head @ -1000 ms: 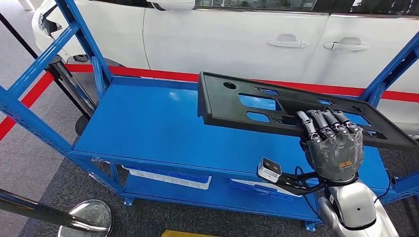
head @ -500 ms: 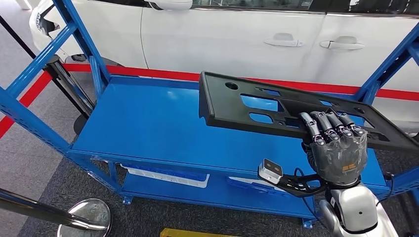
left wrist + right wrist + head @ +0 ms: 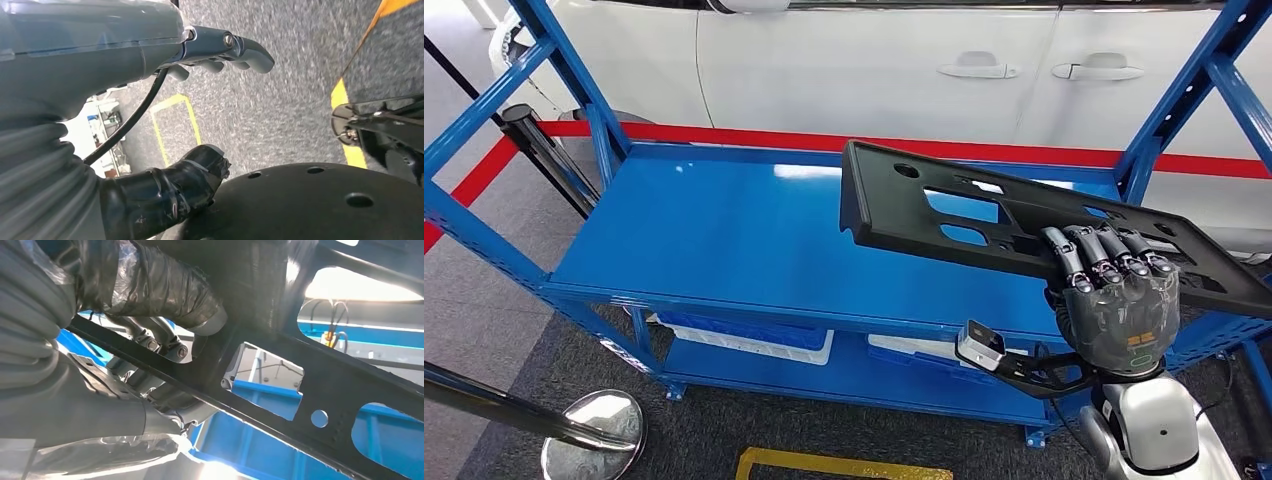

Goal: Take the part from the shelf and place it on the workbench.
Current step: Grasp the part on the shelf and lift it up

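right hand (image 3: 1121, 305): translucent grey shell, dark segmented fingers, orange-green marking | wrist: silver casing, black cables, small boxy camera | left hand (image 3: 165, 60): grey ribbed cover, black-taped thumb

You have open room over the bare blue shelf deck (image 3: 724, 235) left of the black part (image 3: 984, 215), but blue uprights (image 3: 1169, 110) flank both ends and the white car (image 3: 874, 70) closes off the far side.

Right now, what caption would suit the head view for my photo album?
The robot's right hand holds a black panel lifted above the blue shelf, beside a white car.
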Controlling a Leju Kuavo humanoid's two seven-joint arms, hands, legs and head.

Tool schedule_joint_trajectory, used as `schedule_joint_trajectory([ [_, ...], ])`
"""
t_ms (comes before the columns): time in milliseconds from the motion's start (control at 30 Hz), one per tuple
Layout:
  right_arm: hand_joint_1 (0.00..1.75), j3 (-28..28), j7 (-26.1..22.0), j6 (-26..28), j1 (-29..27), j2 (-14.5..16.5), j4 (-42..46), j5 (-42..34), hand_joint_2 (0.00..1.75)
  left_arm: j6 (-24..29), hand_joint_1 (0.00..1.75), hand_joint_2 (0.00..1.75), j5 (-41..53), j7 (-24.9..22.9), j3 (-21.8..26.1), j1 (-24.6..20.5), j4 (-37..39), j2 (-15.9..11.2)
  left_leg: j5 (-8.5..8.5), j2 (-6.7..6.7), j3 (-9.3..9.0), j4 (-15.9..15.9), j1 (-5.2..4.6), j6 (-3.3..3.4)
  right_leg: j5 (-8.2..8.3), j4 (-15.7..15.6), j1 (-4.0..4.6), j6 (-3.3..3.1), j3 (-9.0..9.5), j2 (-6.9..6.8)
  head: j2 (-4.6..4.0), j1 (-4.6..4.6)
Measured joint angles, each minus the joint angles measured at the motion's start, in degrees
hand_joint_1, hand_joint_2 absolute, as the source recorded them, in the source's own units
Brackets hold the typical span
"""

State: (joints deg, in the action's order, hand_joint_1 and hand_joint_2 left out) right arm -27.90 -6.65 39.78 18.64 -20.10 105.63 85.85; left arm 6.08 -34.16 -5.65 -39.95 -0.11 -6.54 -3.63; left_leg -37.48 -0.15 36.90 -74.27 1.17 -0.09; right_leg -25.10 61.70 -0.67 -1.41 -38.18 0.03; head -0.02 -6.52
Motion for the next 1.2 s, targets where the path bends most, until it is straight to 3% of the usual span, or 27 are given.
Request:
schedule_joint_trajectory([
  [100,1.75,0.15,-0.01,0.00,-0.01,0.01,0.09,0.00,1.75,-0.03,0.00,1.75,0.04,0.06,-0.02,-0.10,-0.01,-0.15,3.78,0.05,-7.40,11.34,-1.43,2.65,1.39,-0.11,0.85,-0.09,-1.04,0.10,0.00,0.02],
  [167,1.75,0.27,0.10,0.00,-0.11,-0.01,0.19,0.00,1.75,-0.03,0.00,1.75,0.05,0.10,-0.03,-0.20,-0.02,-0.22,5.01,0.17,-9.27,15.25,-2.16,3.45,2.33,-0.36,0.75,0.35,-1.29,-0.01,0.00,0.02],
  [267,1.75,0.30,0.08,0.01,-0.52,-0.02,0.80,0.01,1.75,-0.15,0.00,1.75,-0.02,0.10,-0.05,-0.19,-0.02,-0.02,7.31,0.33,-8.63,16.42,-2.29,3.56,3.30,-1.05,0.41,1.41,-1.52,-0.07,0.00,0.01],
  [300,1.75,0.30,0.04,0.02,-0.65,-0.04,1.16,0.01,1.75,-0.19,0.00,1.75,-0.05,0.10,-0.05,-0.22,-0.03,0.04,8.30,0.46,-8.29,16.98,-2.12,3.77,2.20,-0.61,0.40,1.70,-1.81,-0.03,0.00,0.01],
  [333,1.75,0.30,0.02,0.03,-0.74,-0.05,1.50,0.02,1.75,-0.20,0.00,1.75,-0.07,0.10,-0.05,-0.24,-0.03,0.10,9.32,0.61,-7.74,17.49,-1.90,3.96,-0.01,0.85,0.39,1.97,-2.30,0.02,0.00,0.02],
  [400,1.75,0.30,0.05,0.04,-0.86,-0.10,1.92,0.02,1.75,-0.25,0.00,1.75,-0.05,0.10,-0.05,-0.25,-0.05,0.19,10.88,0.78,-6.07,17.62,-1.80,4.21,-5.91,6.86,0.08,2.48,-3.58,0.02,0.00,0.02],
  [433,1.75,0.30,0.13,0.04,-0.97,-0.10,2.02,0.02,1.75,-0.30,0.00,1.75,-0.05,0.10,-0.05,-0.22,-0.06,0.25,11.55,0.84,-5.07,17.50,-1.78,4.15,-7.73,10.21,-0.10,2.76,-3.99,0.01,0.00,0.02],
  [467,1.75,0.30,0.22,0.04,-1.06,-0.11,2.03,0.02,1.75,-0.35,0.00,1.75,-0.05,0.11,-0.06,-0.21,-0.07,0.33,12.19,0.89,-3.99,17.27,-1.73,4.02,-8.07,12.57,-0.30,3.04,-3.84,0.00,0.00,0.02],
  [500,1.75,0.31,0.34,0.04,-1.13,-0.11,2.01,0.02,1.75,-0.40,0.00,1.75,-0.05,0.14,-0.07,-0.21,-0.07,0.40,12.75,0.92,-2.94,16.97,-1.66,3.83,-7.16,13.27,-0.47,3.28,-2.92,-0.01,0.00,0.02],
  [567,1.75,0.36,0.78,0.04,-1.09,-0.11,1.97,0.02,1.75,-0.49,0.00,1.75,-0.04,0.20,-0.07,-0.24,-0.07,0.52,13.67,0.95,-0.87,16.03,-1.46,3.32,-4.37,9.01,-0.83,3.65,1.83,-0.04,0.00,0.02],
  [633,1.75,0.41,1.37,0.04,-0.93,-0.12,1.93,0.02,1.75,-0.54,0.00,1.75,-0.01,0.27,-0.07,-0.25,-0.09,0.55,14.38,0.87,0.57,15.07,-1.46,2.64,-4.76,1.40,-0.75,3.47,7.49,-0.01,0.00,-0.01],
  [667,1.75,0.44,1.62,0.04,-0.84,-0.13,1.91,0.02,1.75,-0.55,0.00,1.75,0.01,0.29,-0.07,-0.24,-0.10,0.54,14.78,0.83,0.90,14.82,-1.49,2.27,-5.50,-1.17,-0.61,3.14,8.98,0.05,0.00,-0.02],
  [733,1.75,0.48,1.87,0.04,-0.75,-0.15,1.84,0.02,1.75,-0.56,0.00,1.75,0.04,0.29,-0.07,-0.12,-0.10,0.52,15.80,0.76,1.15,15.02,-1.52,1.53,-5.51,-2.49,-0.39,2.08,8.98,0.13,0.00,-0.05],
  [767,1.75,0.49,2.00,0.04,-0.66,-0.16,1.79,0.02,1.75,-0.57,0.00,1.75,0.04,0.30,-0.07,-0.08,-0.10,0.49,15.82,0.67,1.40,14.96,-1.44,1.16,-4.94,-2.70,-0.48,1.57,8.50,0.02,0.00,-0.04],
  [800,1.75,0.50,2.14,0.03,-0.58,-0.16,1.70,0.02,1.75,-0.57,0.00,1.75,0.03,0.29,-0.07,-0.04,-0.09,0.47,14.71,0.57,1.91,14.33,-1.37,0.83,-4.21,-2.80,-0.58,0.95,7.90,-0.10,0.00,-0.06],
  [833,1.75,0.50,2.26,0.03,-0.50,-0.16,1.59,0.02,1.75,-0.59,0.00,1.75,0.03,0.29,-0.07,0.01,-0.09,0.45,12.51,0.47,2.66,12.78,-1.29,0.53,-3.43,-2.95,-0.72,0.44,7.15,-0.24,0.00,-0.06],
  [900,1.75,0.53,2.49,0.03,-0.39,-0.16,1.26,0.02,1.75,-0.67,0.00,1.75,0.02,0.29,-0.07,0.00,-0.09,0.43,6.34,0.39,4.40,6.80,-1.04,0.09,-1.94,-2.97,-0.69,-0.11,5.44,-0.36,0.00,-0.08],
  [933,1.75,0.54,2.82,0.03,-0.38,-0.16,0.99,0.02,1.75,-0.72,0.00,1.75,0.02,0.29,-0.07,-0.02,-0.09,0.42,4.29,0.39,5.01,3.27,-0.94,-0.10,-1.20,-2.92,-0.66,-0.09,4.55,-0.37,0.00,-0.08],
  [967,1.75,0.54,3.34,0.03,-0.37,-0.16,0.64,0.02,1.75,-0.75,0.00,1.75,0.02,0.29,-0.07,-0.04,-0.09,0.42,3.60,0.39,5.13,0.45,-0.87,-0.25,-0.46,-2.85,-0.64,-0.01,3.65,-0.36,0.00,-0.08],
  [1033,1.75,0.52,4.76,0.04,-0.35,-0.16,-0.26,0.02,1.75,-0.80,0.00,1.75,0.02,0.30,-0.07,-0.08,-0.09,0.41,5.87,0.39,2.93,-0.43,-0.73,-0.38,0.94,-2.65,-0.68,0.30,1.74,-0.36,0.00,-0.08],
  [1100,1.75,0.50,6.00,0.05,-0.24,-0.16,-1.01,0.02,1.75,-0.83,0.00,1.75,0.03,0.30,-0.08,-0.13,-0.09,0.38,8.05,0.28,-3.07,6.06,-0.61,-0.22,2.12,-2.36,-0.71,0.80,0.19,-0.32,0.00,-0.08],
  [1167,1.75,0.45,7.35,0.06,0.09,-0.16,-1.70,0.02,1.75,-0.83,0.00,1.75,0.03,0.41,-0.09,-0.19,-0.10,0.32,7.02,-0.04,-8.84,14.13,-0.78,0.26,3.19,-2.20,-0.66,1.48,-0.50,-0.31,0.00,-0.06],
  [1200,1.75,0.40,8.02,0.07,0.33,-0.15,-2.15,0.02,1.75,-0.84,0.00,1.75,0.02,0.47,-0.09,-0.23,-0.11,0.30,6.33,-0.18,-10.14,16.32,-0.94,0.53,3.78,-2.33,-0.66,1.85,-0.59,-0.32,0.00,-0.06],
])
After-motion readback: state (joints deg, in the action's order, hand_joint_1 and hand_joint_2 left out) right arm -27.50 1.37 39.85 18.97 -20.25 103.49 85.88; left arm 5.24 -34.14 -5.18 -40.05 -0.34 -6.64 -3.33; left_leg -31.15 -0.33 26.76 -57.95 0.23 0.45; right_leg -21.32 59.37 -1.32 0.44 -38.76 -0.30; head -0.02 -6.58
